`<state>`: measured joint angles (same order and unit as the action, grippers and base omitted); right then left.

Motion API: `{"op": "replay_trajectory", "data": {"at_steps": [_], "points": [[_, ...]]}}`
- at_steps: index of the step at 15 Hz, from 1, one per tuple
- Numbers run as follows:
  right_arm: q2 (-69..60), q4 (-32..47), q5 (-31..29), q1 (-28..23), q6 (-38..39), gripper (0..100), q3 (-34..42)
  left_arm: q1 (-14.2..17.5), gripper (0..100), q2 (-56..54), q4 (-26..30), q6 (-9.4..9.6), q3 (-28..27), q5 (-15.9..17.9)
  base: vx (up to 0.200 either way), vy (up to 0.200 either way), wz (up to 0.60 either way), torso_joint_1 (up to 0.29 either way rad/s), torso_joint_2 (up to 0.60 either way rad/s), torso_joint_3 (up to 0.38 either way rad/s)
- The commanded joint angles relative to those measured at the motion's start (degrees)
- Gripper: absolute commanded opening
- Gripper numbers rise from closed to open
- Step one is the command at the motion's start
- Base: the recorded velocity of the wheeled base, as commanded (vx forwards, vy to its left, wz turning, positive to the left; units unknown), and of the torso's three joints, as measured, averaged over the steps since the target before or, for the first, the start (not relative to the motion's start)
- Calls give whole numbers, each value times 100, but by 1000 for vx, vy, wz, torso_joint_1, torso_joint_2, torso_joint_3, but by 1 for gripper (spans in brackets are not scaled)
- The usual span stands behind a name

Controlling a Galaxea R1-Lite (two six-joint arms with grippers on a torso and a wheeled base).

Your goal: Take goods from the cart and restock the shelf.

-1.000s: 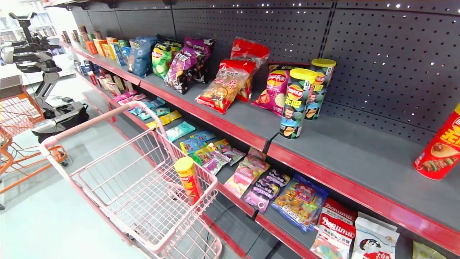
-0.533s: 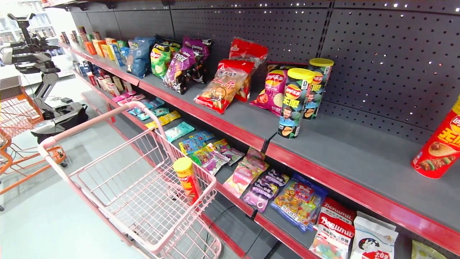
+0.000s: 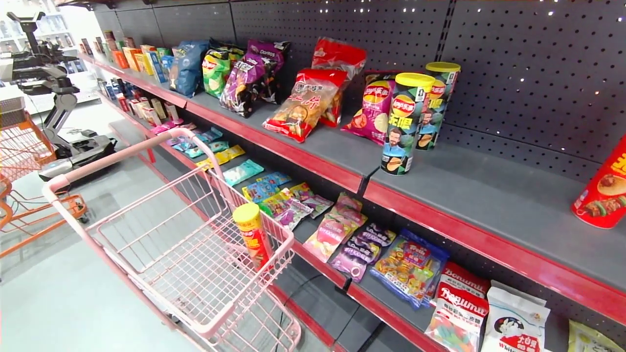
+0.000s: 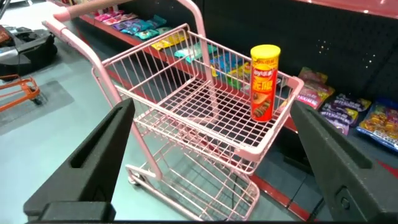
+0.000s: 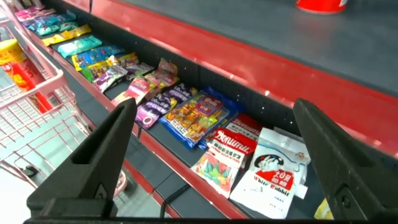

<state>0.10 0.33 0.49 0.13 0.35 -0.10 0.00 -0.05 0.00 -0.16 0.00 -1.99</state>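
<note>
Barely started: can (image 3: 254,239) upright in cart's (image 3: 122,156) shelf-side corner at 7 o'clock, not yet picked, bare shelf (image 3: 489,205) waiting at 3 o'clock, left gripper (image 4: 211,106) and right gripper (image 5: 214,104) both spread wide, holding nothing.

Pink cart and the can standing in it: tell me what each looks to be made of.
Cart: looks like metal wire with a glossy pink coating. Thin rods form an open grid, and a thicker tube serves as the handle. Can: probably a cardboard tube with a shiny printed wrap, though the wall material cannot be confirmed. Its smooth yellow lid looks like plastic.
</note>
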Motion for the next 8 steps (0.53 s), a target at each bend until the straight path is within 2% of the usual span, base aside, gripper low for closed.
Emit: {"op": "replay_trajectory", "data": {"at_steps": [1, 8], "points": [[-1, 2, -5, 4, 17, 100, 1, 0, 100, 5, 0, 7, 0, -3, 0, 0, 0, -163, 432, 261], [-1, 2, -14, 4, 26, 100, 1, 0, 100, 5, 0, -2, 0, 5, 0, 0, 0, -197, 541, 341]]}}
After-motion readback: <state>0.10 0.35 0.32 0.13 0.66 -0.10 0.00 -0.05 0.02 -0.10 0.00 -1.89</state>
